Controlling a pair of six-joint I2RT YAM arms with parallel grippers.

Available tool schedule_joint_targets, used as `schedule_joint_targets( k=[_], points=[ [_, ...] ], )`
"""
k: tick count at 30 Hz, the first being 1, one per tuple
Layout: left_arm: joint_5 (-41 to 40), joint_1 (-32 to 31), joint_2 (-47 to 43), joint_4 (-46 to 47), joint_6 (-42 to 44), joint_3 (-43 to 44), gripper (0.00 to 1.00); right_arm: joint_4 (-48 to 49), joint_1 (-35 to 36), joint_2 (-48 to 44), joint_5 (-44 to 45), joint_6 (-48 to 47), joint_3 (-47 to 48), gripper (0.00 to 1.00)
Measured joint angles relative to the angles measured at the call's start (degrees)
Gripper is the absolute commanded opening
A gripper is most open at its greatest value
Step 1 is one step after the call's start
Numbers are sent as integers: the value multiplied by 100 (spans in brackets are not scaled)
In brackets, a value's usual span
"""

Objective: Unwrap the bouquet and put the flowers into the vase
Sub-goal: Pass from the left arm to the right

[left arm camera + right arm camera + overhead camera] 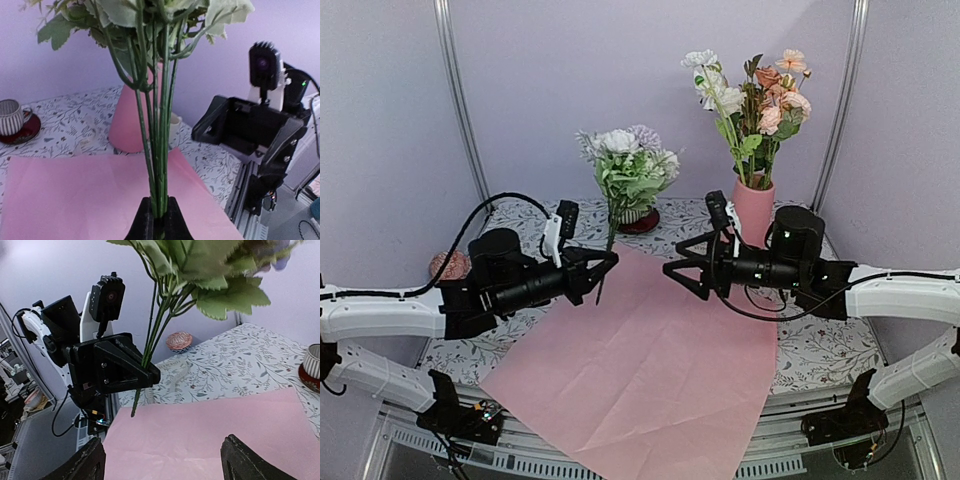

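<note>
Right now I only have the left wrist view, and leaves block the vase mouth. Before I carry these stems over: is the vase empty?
Observer: No. The vase already holds pink, peach and white flowers, standing upright.
Operator: Is the right gripper free to help?
Observer: Yes. The right gripper is open and empty, above the pink paper.
Operator: Does anything hang below my grip?
Observer: A short end of the stems pokes out under the left gripper.

Overhead rear view onto table [817, 352], close wrist cameras facing each other, sharing pink paper [75, 195]
</note>
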Motion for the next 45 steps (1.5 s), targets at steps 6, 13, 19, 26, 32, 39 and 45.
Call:
schedule_joint_targets(
  k=[6,13,19,26,32,39,45],
  points=[
    [264,-109,-208,1303,-144,-616,0,826,529,452,50,476,46,81],
    [516,-205,-162,2201,-256,-929,0,1408,791,804,74,748,289,71],
    [664,-254,-120,2697,-260,-1067,0,1749,802,1023,61,916,573,51],
    [850,-275,13,2850,-254,-1067,0,1808,807,1403,-66,1071,1005,35],
    [949,-291,116,2833,-236,-1062,0,1810,807,1578,-229,1134,1152,31],
    [1064,-293,306,2758,-201,-938,0,1786,807,1700,-348,1158,1228,22],
    [1071,-306,319,2645,-109,-822,0,1781,804,1714,-352,1176,1268,20]
  ],
)
